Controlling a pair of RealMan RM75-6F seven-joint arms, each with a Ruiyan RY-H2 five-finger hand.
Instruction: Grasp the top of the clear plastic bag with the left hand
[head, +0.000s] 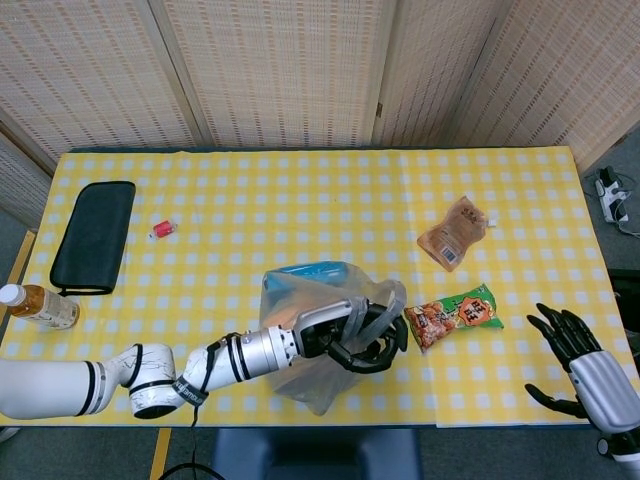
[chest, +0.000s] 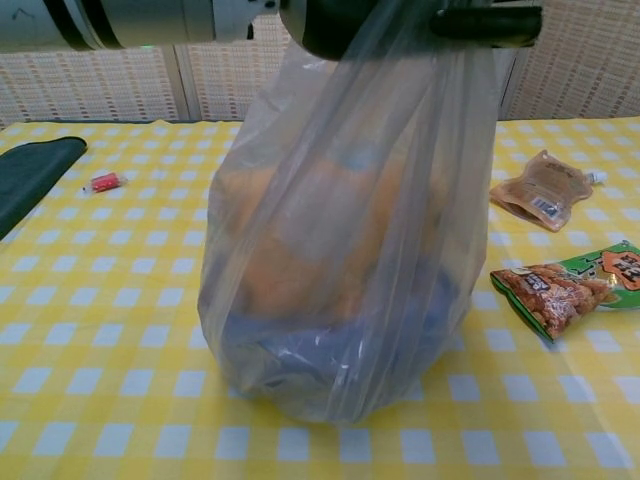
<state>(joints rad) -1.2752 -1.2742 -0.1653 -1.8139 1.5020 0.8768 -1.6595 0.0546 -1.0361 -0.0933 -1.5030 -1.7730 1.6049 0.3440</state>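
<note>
The clear plastic bag (head: 312, 345) (chest: 340, 260) stands upright on the yellow checked cloth near the front edge, holding orange and blue packets. My left hand (head: 352, 330) (chest: 400, 18) reaches in from the left, its dark fingers curled around the gathered top of the bag; the film bunches under them. In the chest view the hand is mostly cut off by the top edge. At the lower right corner of the head view my right hand (head: 578, 355) stays low with fingers apart and nothing in it.
A green snack packet (head: 455, 315) (chest: 570, 285) lies just right of the bag. A brown pouch (head: 453, 231) (chest: 540, 195) sits further back. A black case (head: 93, 236), a small red item (head: 162, 230) and a bottle (head: 38, 306) are at the left.
</note>
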